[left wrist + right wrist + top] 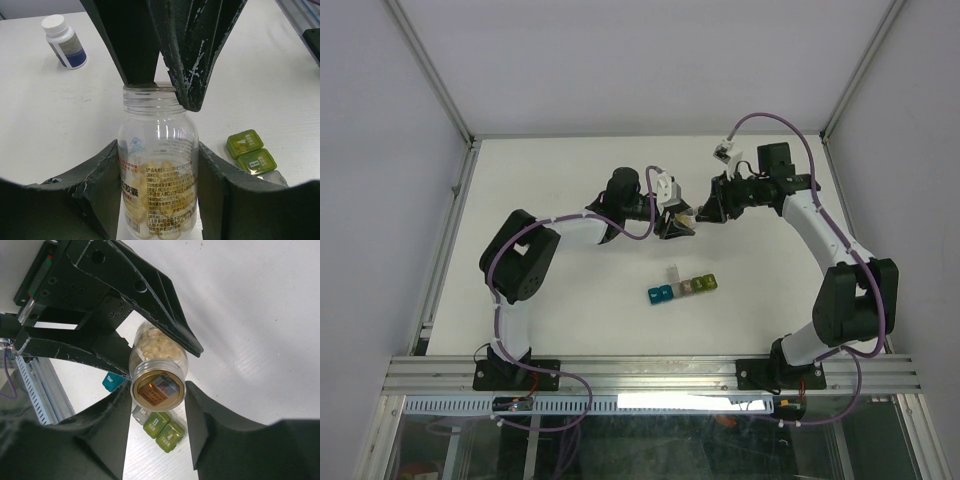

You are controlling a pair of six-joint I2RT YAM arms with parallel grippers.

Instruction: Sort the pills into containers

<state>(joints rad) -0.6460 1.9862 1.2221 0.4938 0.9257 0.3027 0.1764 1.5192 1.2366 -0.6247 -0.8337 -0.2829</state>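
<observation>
My left gripper (677, 226) (157, 165) is shut on the body of a clear pill bottle (156, 150) with a printed label. The bottle is held above the table and holds pale yellow pills (150, 177) (157, 345). My right gripper (706, 213) (157, 400) faces the bottle's threaded mouth end, which shows a gold round face (157, 386). Its jaws sit around the neck and touch it on both sides. Its fingers (192, 65) show in the left wrist view. The containers strip (682, 288) lies below on the table with one lid up. Its green cells (250, 152) (162, 426) are shut.
A white-capped white bottle with a dark blue label stands on the table beyond the grippers. The teal cell (114, 381) and grey cell (140, 412) show under the held bottle. Metal rails (650, 375) run along the table's near edge, and white walls enclose the other sides.
</observation>
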